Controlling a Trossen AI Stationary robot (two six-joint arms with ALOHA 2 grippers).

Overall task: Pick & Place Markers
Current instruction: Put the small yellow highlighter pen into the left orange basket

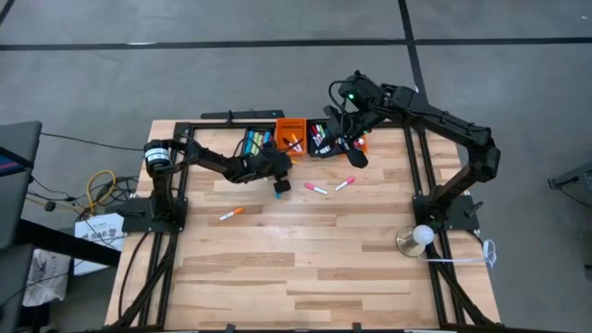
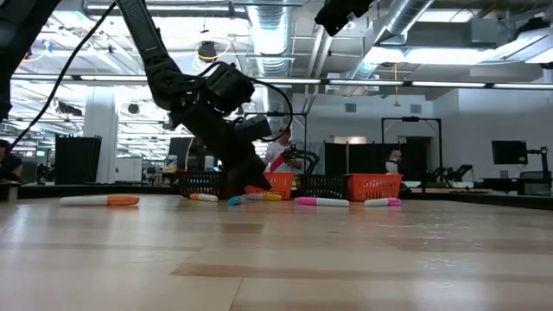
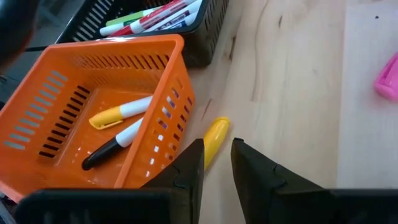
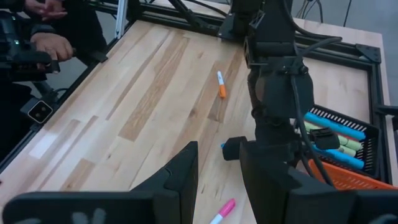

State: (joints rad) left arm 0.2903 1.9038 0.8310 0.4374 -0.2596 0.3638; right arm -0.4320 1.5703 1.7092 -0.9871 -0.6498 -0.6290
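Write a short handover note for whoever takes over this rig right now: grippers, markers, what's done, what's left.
Left gripper: down at the table beside the orange bin, fingers open around the end of a yellow marker that lies on the wood, outside the bin.
Right gripper: open, empty, raised near the bins at the back.
Done: many markers already lie in the bins, two of them in this orange bin.
Left: the yellow marker, two pink markers and an orange marker, all loose on the table.
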